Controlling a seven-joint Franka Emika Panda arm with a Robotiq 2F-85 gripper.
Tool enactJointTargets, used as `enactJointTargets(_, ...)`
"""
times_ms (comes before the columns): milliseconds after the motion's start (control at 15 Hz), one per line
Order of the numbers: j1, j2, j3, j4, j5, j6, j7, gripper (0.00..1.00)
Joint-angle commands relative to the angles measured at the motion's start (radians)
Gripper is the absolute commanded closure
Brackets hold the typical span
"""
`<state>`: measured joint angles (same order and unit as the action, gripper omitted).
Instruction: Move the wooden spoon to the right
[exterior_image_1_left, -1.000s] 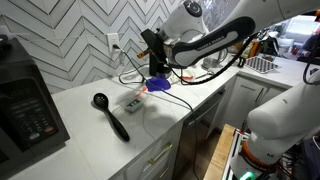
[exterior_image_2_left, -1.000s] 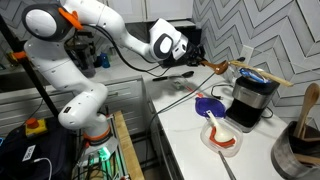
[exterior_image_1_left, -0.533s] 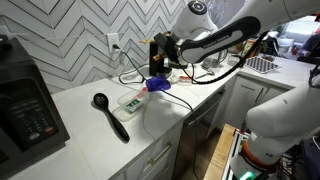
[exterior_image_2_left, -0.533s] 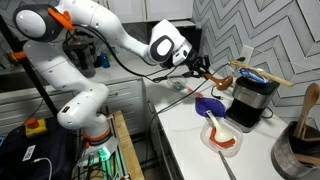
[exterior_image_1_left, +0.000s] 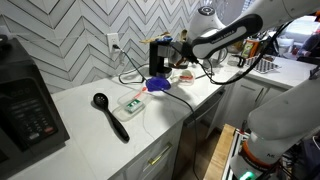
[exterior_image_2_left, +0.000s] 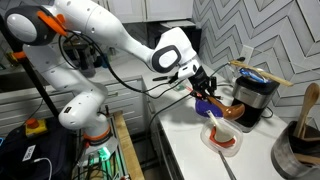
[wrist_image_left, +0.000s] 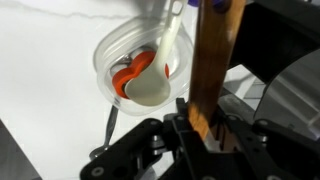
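My gripper (wrist_image_left: 200, 125) is shut on the wooden spoon (wrist_image_left: 215, 55). In the wrist view its reddish-brown handle runs straight up out of the jaws. In an exterior view the gripper (exterior_image_2_left: 203, 85) holds the spoon above the counter, with the spoon's head (exterior_image_2_left: 228, 112) low, just over a clear bowl (exterior_image_2_left: 222, 140). In an exterior view the gripper (exterior_image_1_left: 184, 59) hangs above a purple object (exterior_image_1_left: 158, 85); the spoon is hard to make out there.
The clear bowl (wrist_image_left: 112, 52) holds a white spoon and a red object (wrist_image_left: 150, 75). A black coffee maker (exterior_image_2_left: 255, 95) stands behind it. A black spoon (exterior_image_1_left: 110, 115) and a small white-and-green object (exterior_image_1_left: 132, 102) lie on the white counter. A black microwave (exterior_image_1_left: 25, 105) stands at the counter's end.
The gripper has carried the wooden spoon away from the black spoon and down toward the clear bowl by the coffee maker. The things on the counter have not moved.
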<state>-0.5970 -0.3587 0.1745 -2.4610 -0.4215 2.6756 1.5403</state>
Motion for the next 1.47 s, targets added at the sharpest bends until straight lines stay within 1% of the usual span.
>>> enactJointTargets(0, 0.046, 0.002, -0.06, 0.005, -0.022, -0.015, 0.003, 0.75)
enactJointTargets(67, 0.056, 0.002, -0.076, 0.005, -0.018, -0.016, -0.009, 0.75)
enactJointTargets(200, 0.071, 0.002, -0.088, 0.005, -0.017, -0.018, -0.012, 0.75)
enactJointTargets(267, 0.074, 0.002, -0.088, 0.005, -0.017, -0.018, -0.012, 0.94)
enactJointTargets(400, 0.05, 0.044, -0.088, 0.021, -0.089, -0.005, -0.025, 0.94)
enactJointTargets(467, 0.051, 0.066, -0.104, 0.028, -0.109, 0.008, -0.046, 0.94)
enactJointTargets(600, 0.089, 0.109, -0.156, 0.039, -0.088, 0.016, -0.135, 0.94)
enactJointTargets(667, 0.088, 0.13, -0.164, 0.046, -0.103, 0.024, -0.146, 0.94)
enactJointTargets(800, 0.111, 0.177, -0.195, 0.065, -0.087, 0.014, -0.192, 0.94)
enactJointTargets(867, 0.134, 0.205, -0.217, 0.081, -0.057, -0.009, -0.241, 0.94)
enactJointTargets(1000, 0.149, 0.242, -0.248, 0.105, -0.07, -0.011, -0.283, 0.94)
enactJointTargets(1133, 0.154, 0.277, -0.278, 0.135, -0.11, -0.016, -0.301, 0.94)
enactJointTargets(1200, 0.163, 0.292, -0.296, 0.146, -0.108, -0.019, -0.327, 0.94)
enactJointTargets(1333, 0.173, 0.304, -0.325, 0.151, -0.14, -0.03, -0.364, 0.94)
enactJointTargets(1400, 0.177, 0.305, -0.335, 0.148, -0.17, -0.042, -0.363, 0.94)
